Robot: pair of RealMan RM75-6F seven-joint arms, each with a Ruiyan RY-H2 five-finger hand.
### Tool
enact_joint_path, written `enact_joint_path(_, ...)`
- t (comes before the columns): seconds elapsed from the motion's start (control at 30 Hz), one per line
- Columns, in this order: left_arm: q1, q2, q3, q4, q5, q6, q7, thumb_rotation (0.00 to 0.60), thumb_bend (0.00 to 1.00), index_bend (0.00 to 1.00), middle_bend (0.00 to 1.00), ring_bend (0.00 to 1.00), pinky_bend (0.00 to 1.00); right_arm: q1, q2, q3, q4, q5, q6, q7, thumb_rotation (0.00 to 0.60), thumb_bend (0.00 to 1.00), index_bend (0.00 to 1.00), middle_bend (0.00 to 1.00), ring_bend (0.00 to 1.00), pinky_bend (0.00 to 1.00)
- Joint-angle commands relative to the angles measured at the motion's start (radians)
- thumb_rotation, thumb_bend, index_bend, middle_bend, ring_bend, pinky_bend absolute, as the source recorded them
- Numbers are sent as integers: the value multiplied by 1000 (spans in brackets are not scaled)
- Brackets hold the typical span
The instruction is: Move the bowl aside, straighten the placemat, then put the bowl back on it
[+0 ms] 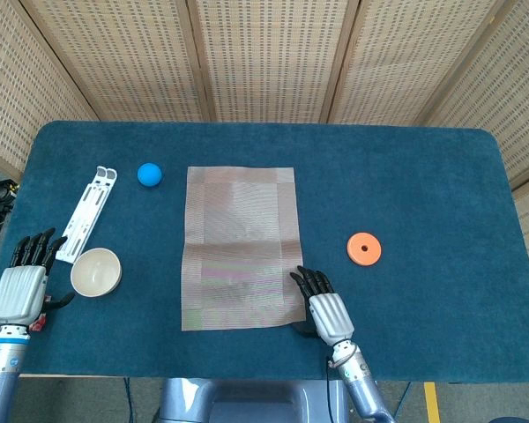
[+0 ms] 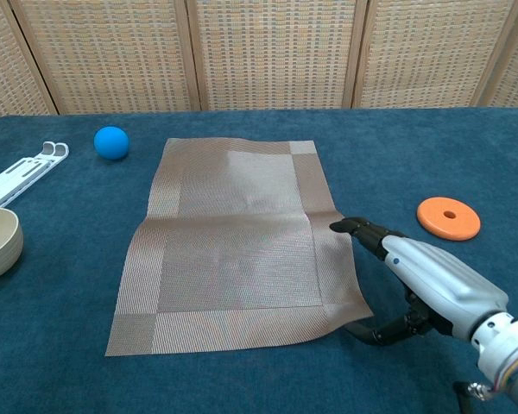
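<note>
Bowl: I see the bowl (image 1: 96, 271) off the mat, on the bench just beside my left hand's thumb; in the chest view only its right part shows at the left edge (image 2: 0, 242).
Mat: the mat (image 1: 240, 247) lies lengthwise mid-bench, its near right corner lifted and curled where my right hand is; a crease runs across its middle, plain in the chest view (image 2: 233, 233).
Right hand: my right hand (image 1: 322, 308) is at the mat's near right corner, fingers (image 2: 363, 231) stretched forward over the mat's right border, thumb tucked underneath, so the corner rests on the thumb.
Left hand: my left hand (image 1: 22, 286) hovers near the bench's near left edge, fingers (image 1: 35, 249) straight and spread, holding nothing, thumb pointing at the bowl without clearly touching it. The chest view does not show it.
Rack: a white rack (image 1: 86, 214) lies beyond the left fingers, just past the bowl.
Ball: a blue ball (image 1: 149, 174) sits farther out, between the rack's far end and the mat's far left corner.
Disc: an orange disc (image 1: 363, 248) with a centre hole lies beyond and to the right of the right fingers, apart from the mat.
Bench: blue cloth covers the bench (image 1: 423, 185).
</note>
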Motion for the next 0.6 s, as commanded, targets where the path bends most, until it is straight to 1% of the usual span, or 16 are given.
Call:
enact_joint_path(0.03,0,1,0,-1,0,-1,-2,600,111,104,0,0,0,-5,-3,-5,20,-41,32,86,600,521,0,0,0,0)
enact_joint_path(0.13,0,3,1,-3,1,-2,-8,600,111,105,0,0,0,-2,-7,-7,40,-38,22,98,600,574,0,0,0,0)
enact_joint_path(0.23,0,4,0,-2,0,-4,-14,600,111,105,0,0,0,-1,-8,2,42,-30,17,132,600,573,0,0,0,0)
enact_joint_path(0.3,0,4,-1,-1,-1,-7,-17,600,111,105,0,0,0,-1,-17,12,52,-42,37,160,600,566,30,0,0,0)
enact_joint_path(0.37,-1,4,-1,-1,-2,-9,-18,600,111,106,0,0,0,-1,-27,17,69,-53,55,179,600,556,140,0,0,0)
enact_joint_path(0.47,-1,3,-1,-1,-3,-10,-19,600,111,106,0,0,0,-2,-39,19,91,-65,72,196,600,539,272,0,0,0)
enact_joint_path(0.6,-1,2,-2,0,-4,-10,-19,600,110,106,0,0,0,-4,-53,20,117,-71,88,204,600,514,383,1,0,0)
